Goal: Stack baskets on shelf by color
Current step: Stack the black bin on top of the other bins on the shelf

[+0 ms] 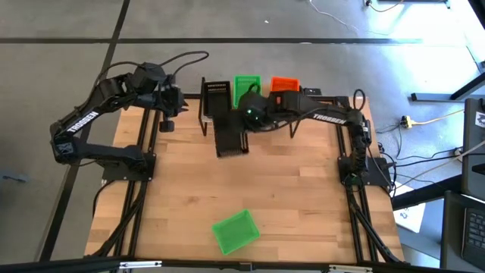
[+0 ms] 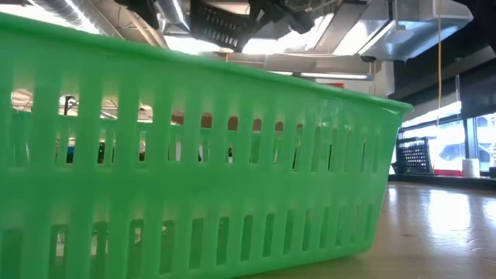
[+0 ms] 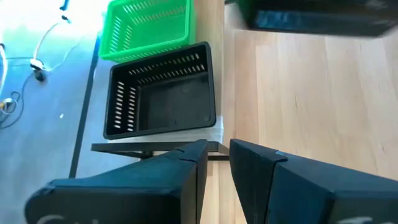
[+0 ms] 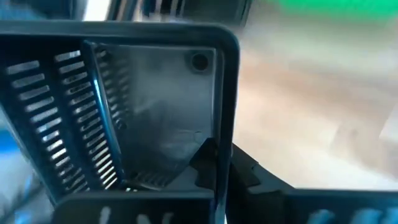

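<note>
A black perforated plastic basket [image 1: 231, 135] is gripped at its wall by the right hand [image 1: 244, 123] before the tabletop's far edge; the left hand [image 3: 214, 163] is held slightly open.

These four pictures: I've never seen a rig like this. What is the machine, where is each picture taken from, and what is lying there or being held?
It is a robot with two dark jointed arms at a light wooden table, each ending in a two-finger gripper. One picture looks straight down, one sits at tabletop height, and one camera rides on each wrist.

At the table's far edge a low wood shelf carries a black perforated plastic basket, a green one and an orange one. Another green basket lies alone near the front; it fills the tabletop-height picture.

The right gripper is shut on the wall of a second black basket, held just in front of the shelf. The left gripper waits open near the shelf's left end, holding nothing.
</note>
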